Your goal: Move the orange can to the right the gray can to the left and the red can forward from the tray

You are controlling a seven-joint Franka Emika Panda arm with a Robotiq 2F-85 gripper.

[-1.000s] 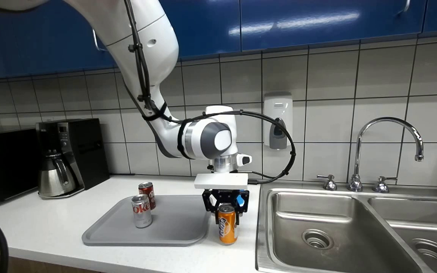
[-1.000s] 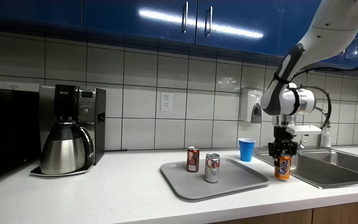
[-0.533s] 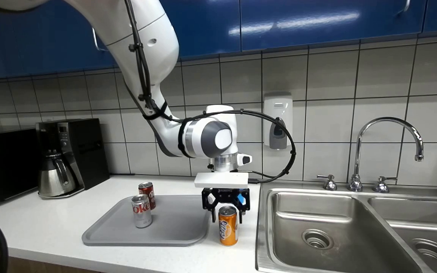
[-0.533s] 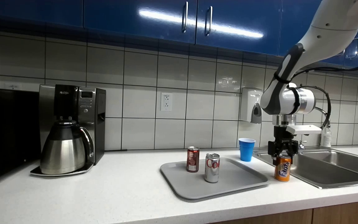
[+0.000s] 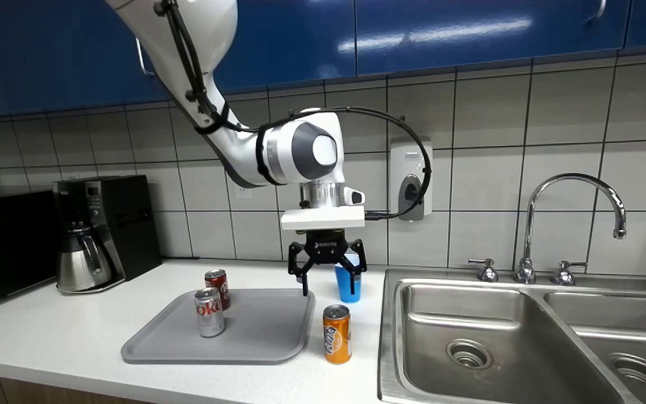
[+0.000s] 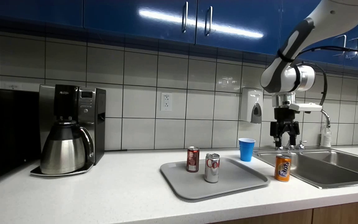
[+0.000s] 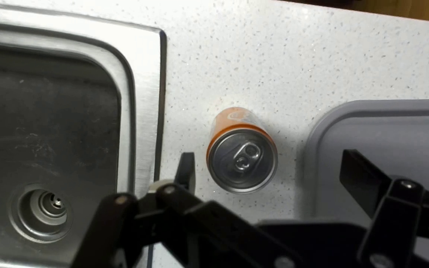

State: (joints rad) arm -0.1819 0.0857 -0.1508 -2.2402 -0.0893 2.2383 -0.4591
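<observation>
Upright on the counter between tray and sink stands the orange can [image 5: 337,335], also seen from above in the wrist view with its silver top [image 7: 242,160]. My gripper [image 5: 328,291] hangs open above it, apart from it; in the wrist view its fingers [image 7: 359,178] are spread wide with nothing held. On the tray [image 6: 194,193] are the gray can [image 6: 212,168] with red lettering and the red can [image 6: 193,160], both upright. In an exterior view the gray can [image 5: 209,314] partly covers the red can [image 5: 219,283].
A blue cup [image 6: 246,150] stands behind the tray, near the wall, partly behind my gripper in an exterior view. The steel sink [image 5: 388,336] borders the orange can's side of the counter. A coffee maker [image 6: 73,130] sits at the far end, with a soap dispenser [image 6: 250,105] on the wall.
My gripper has let go of the orange can, spread its fingers and risen well above it. The orange can stays where it was set on the counter; the gray and red cans have not moved.
</observation>
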